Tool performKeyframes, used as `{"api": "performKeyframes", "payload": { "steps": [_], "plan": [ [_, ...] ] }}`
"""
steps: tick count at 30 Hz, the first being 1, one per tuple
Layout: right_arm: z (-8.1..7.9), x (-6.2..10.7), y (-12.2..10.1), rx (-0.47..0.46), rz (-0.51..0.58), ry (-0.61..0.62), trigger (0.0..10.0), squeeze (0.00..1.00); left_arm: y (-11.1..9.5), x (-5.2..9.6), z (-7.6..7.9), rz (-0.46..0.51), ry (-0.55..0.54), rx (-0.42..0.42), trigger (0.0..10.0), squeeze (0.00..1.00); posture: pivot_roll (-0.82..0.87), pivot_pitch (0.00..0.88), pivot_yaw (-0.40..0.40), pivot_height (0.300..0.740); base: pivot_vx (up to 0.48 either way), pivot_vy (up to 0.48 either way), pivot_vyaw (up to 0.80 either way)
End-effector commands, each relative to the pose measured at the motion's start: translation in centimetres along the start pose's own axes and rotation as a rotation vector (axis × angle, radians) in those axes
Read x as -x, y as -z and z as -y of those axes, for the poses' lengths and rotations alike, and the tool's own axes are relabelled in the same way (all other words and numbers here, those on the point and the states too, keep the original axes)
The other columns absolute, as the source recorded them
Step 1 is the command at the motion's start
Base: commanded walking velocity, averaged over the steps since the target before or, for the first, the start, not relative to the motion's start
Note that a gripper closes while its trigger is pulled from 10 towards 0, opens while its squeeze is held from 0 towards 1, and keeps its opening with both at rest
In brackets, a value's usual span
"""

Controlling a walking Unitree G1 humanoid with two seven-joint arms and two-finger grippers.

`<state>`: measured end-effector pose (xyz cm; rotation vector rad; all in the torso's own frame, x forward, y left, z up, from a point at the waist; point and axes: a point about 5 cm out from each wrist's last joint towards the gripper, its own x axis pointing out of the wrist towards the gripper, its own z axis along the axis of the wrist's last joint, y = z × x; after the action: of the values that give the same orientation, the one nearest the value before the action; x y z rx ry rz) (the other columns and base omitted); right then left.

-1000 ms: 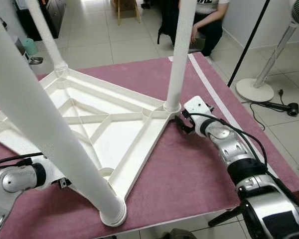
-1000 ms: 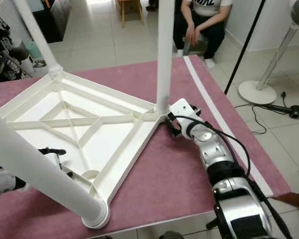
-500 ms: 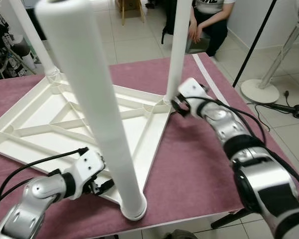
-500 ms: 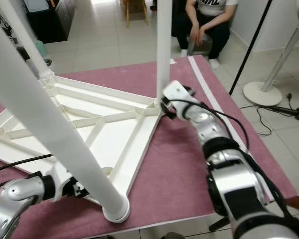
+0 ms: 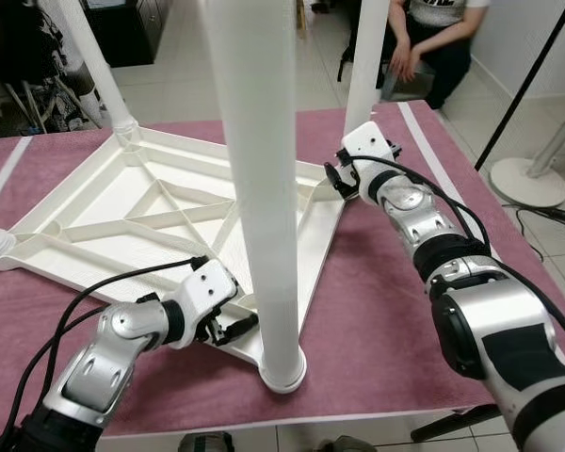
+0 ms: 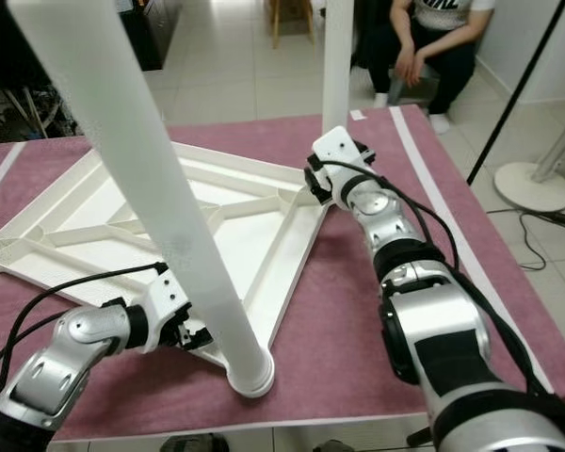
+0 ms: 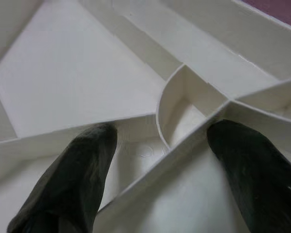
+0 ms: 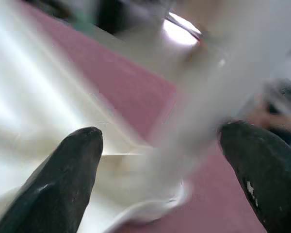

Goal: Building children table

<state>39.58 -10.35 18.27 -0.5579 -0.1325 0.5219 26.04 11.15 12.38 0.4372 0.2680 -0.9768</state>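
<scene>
Two grippers work an upturned white plastic rectangular tabletop [image 5: 169, 202] on a maroon cloth [image 5: 377, 311]: the left gripper [image 5: 228, 325], fingers wide, at seven o'clock; the right gripper [image 5: 337, 179], wide, straddling a white leg [image 5: 365, 56] at one o'clock.

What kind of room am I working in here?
Probably a home room used as a workspace: pale tiled floor, a standing fan with its cord beside the pink-covered table, and a person seated behind it.
</scene>
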Motion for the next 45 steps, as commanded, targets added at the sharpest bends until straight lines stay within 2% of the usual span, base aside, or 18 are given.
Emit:
{"api": "performKeyframes", "payload": {
  "steps": [1, 4, 8, 15, 19, 20, 22, 23, 24, 25, 28, 29, 31, 32, 36, 41, 44, 45],
  "plan": [
    [-1.7, -0.4, -1.5, 0.039, 0.104, -0.104, 10.0, 0.0, -1.8, 0.6, -2.0, 0.06, -0.205, -0.067, 10.0, 0.0, 0.12, 0.0, 0.077, 0.74, 0.0, 0.0, 0.0],
    [-1.4, -0.1, -1.5, 0.045, 0.131, -0.107, 10.0, 0.0, -1.8, 1.2, -2.6, 0.044, -0.205, -0.099, 10.0, 0.0, 0.12, 0.0, 0.077, 0.74, 0.0, 0.0, 0.0],
    [-0.7, 1.6, -1.3, 0.042, 0.209, -0.078, 10.0, 0.0, -1.4, 4.9, -4.0, -0.048, -0.096, -0.278, 10.0, 0.0, 0.08, 0.0, 0.1, 0.74, 0.0, 0.0, 0.0],
    [-0.3, 2.7, -1.0, 0.015, 0.23, -0.032, 10.0, 0.0, -1.5, 5.5, -5.3, -0.055, -0.138, -0.296, 10.0, 0.0, 0.06, 0.0, 0.111, 0.74, 0.0, 0.0, 0.0],
    [-0.8, 6.1, -0.4, -0.045, 0.231, -0.003, 10.0, 0.0, -1.5, 5.8, -6.1, -0.008, -0.181, -0.211, 10.0, 0.0, 0.06, 0.0, 0.106, 0.74, 0.0, 0.0, 0.0],
    [-0.8, 6.1, -0.4, -0.045, 0.231, -0.003, 10.0, 0.0, -1.5, 5.8, -6.1, -0.008, -0.181, -0.211, 10.0, 0.0, 0.06, 0.0, 0.106, 0.74, 0.0, 0.0, 0.0],
    [-1.5, 8.6, 0.2, -0.068, 0.212, -0.034, 10.0, 0.0, -1.0, 5.5, -5.8, -0.016, -0.181, -0.217, 10.0, 0.0, 0.05, 0.0, 0.104, 0.74, 0.0, 0.0, 0.0],
    [-1.5, 8.6, 0.2, -0.068, 0.212, -0.034, 10.0, 0.0, -1.0, 5.5, -5.8, -0.016, -0.181, -0.217, 10.0, 0.0, 0.05, 0.0, 0.104, 0.74, 0.0, 0.0, 0.0],
    [-2.0, 11.0, 0.9, -0.092, 0.177, -0.055, 10.0, 0.0, -0.5, 4.6, -5.7, -0.02, -0.203, -0.204, 10.0, 0.0, 0.01, 0.0, 0.112, 0.74, 0.0, 0.0, 0.0],
    [-2.0, 11.0, 0.9, -0.092, 0.177, -0.055, 10.0, 0.0, -0.5, 4.6, -5.7, -0.02, -0.203, -0.204, 10.0, 0.0, 0.01, 0.0, 0.112, 0.74, 0.0, 0.0, 0.0],
    [-2.6, 15.9, 1.4, -0.162, 0.103, -0.116, 10.0, 0.0, -0.1, 2.4, -5.2, -0.012, -0.244, -0.159, 10.0, 0.0, -0.02, 0.0, 0.127, 0.74, 0.0, 0.0, 0.0],
    [-2.6, 15.9, 1.4, -0.162, 0.103, -0.116, 10.0, 0.0, -0.1, 2.4, -5.2, -0.012, -0.244, -0.159, 10.0, 0.0, -0.02, 0.0, 0.127, 0.74, 0.0, 0.0, 0.0],
    [-2.5, 18.6, 1.5, -0.169, 0.037, -0.165, 10.0, 0.0, -0.1, 1.4, -5.0, 0.001, -0.246, -0.143, 10.0, 0.0, -0.04, 0.0, 0.142, 0.74, 0.0, 0.0, 0.0],
    [-2.5, 18.6, 1.5, -0.169, 0.037, -0.165, 10.0, 0.0, -0.1, 1.4, -5.0, 0.001, -0.246, -0.143, 10.0, 0.0, -0.04, 0.0, 0.142, 0.74, 0.0, 0.0, 0.0],
    [-3.0, 23.3, 1.5, -0.133, -0.118, -0.275, 10.0, 0.0, -0.1, 0.8, -5.0, 0.006, -0.227, -0.141, 10.0, 0.0, -0.07, 0.0, 0.157, 0.74, 0.0, 0.0, 0.0],
    [-3.2, 23.8, 0.7, -0.173, -0.116, -0.286, 10.0, 0.0, 0.0, 0.7, -5.2, 0.007, -0.228, -0.141, 10.0, 0.0, -0.07, 0.0, 0.159, 0.74, 0.0, 0.0, 0.0],
    [-4.5, 21.2, -1.3, -0.255, 0.013, -0.359, 10.0, 0.0, -0.1, 0.3, -5.0, 0.016, -0.224, -0.14, 10.0, 0.0, -0.06, 0.0, 0.161, 0.74, 0.0, 0.0, 0.0],
    [-4.5, 21.2, -1.3, -0.255, 0.013, -0.359, 10.0, 0.0, -0.1, 0.3, -5.0, 0.016, -0.224, -0.14, 10.0, 0.0, -0.06, 0.0, 0.161, 0.74, 0.0, 0.0, 0.0]
  ]
}}
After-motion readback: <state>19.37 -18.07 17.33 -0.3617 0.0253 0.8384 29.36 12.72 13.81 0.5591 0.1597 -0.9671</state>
